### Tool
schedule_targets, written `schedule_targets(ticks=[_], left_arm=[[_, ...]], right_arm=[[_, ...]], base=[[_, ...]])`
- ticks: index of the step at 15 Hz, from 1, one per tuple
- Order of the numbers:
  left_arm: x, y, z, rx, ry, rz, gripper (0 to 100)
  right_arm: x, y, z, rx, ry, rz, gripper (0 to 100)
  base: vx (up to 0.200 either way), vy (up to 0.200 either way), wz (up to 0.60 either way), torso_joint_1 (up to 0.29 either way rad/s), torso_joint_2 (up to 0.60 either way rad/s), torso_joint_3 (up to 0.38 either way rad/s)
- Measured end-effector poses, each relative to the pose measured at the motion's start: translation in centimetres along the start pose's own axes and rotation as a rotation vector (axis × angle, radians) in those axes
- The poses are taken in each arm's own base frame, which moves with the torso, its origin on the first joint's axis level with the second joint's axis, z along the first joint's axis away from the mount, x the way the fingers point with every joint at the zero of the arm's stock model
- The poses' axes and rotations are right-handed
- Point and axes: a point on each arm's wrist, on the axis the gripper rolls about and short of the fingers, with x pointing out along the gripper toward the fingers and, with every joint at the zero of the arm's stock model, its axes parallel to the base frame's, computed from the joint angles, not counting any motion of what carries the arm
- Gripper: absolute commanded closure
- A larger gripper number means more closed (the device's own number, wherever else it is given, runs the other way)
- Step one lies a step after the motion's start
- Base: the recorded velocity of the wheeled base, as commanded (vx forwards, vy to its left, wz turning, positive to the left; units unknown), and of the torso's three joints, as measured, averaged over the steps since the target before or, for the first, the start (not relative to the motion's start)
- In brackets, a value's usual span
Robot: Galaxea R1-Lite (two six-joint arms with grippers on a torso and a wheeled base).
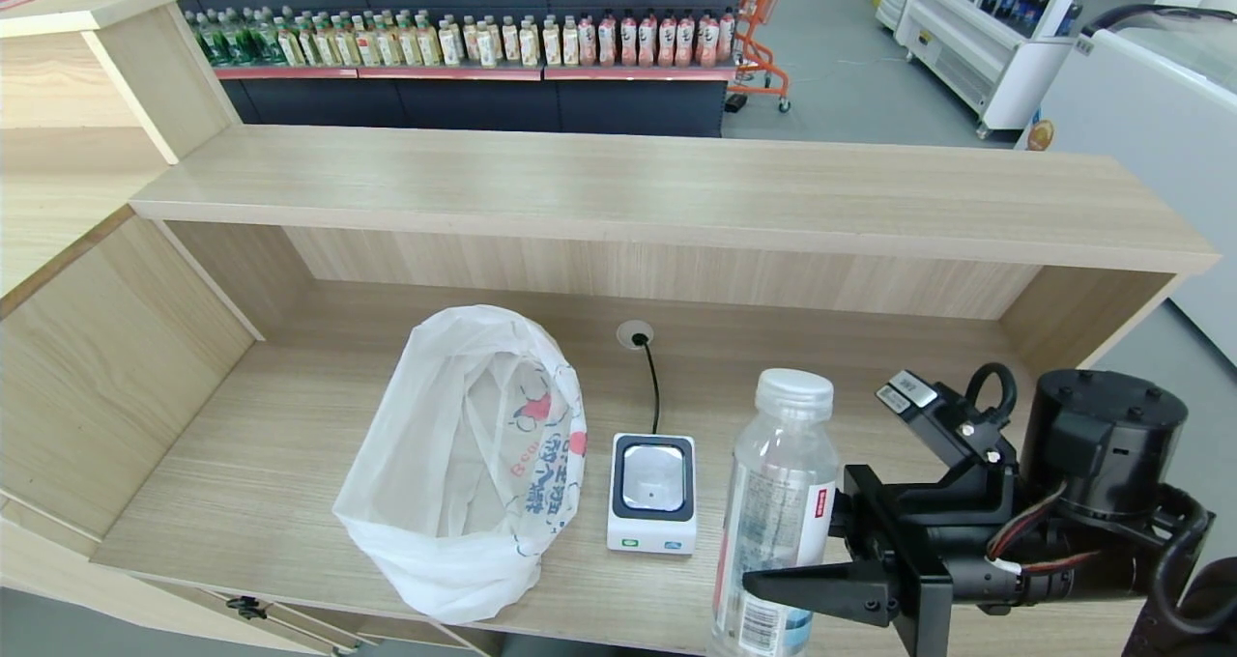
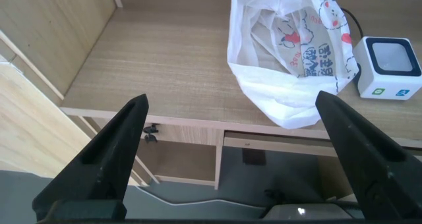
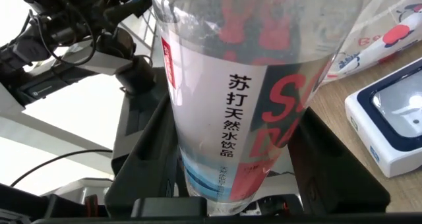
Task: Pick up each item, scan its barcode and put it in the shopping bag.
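Bottle (image 1: 778,502) positioned for scanning
It is grasped upright by the right gripper (image 1: 821,553) beside the scanner (image 1: 653,491); shopping bag (image 1: 464,464) set open on the scanner's other side; left gripper (image 2: 231,105) released.

Head view: high, angled forward and down over the worktop (image 1: 242,483), with shop shelves (image 1: 464,43) far behind. Left wrist view: off the worktop's front edge, looking down past the left end effector (image 2: 232,100) at the shopping bag (image 2: 290,53) and scanner (image 2: 389,66). Right wrist view: hard against the bottle (image 3: 244,85), scanner beyond. All three views share the shopping bag and scanner.
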Motion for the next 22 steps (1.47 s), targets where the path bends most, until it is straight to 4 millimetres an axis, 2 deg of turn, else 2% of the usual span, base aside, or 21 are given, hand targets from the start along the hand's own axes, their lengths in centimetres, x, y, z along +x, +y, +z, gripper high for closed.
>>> schedule_targets(ticks=[22], left_arm=[[0.0, 0.0, 0.0, 0.0, 0.0, 0.0, 0]], right_arm=[[-0.2, 1.3, 0.0, 0.056, 0.004, 0.021, 100]], base=[[0.0, 0.0, 0.0, 0.0, 0.0, 0.0]])
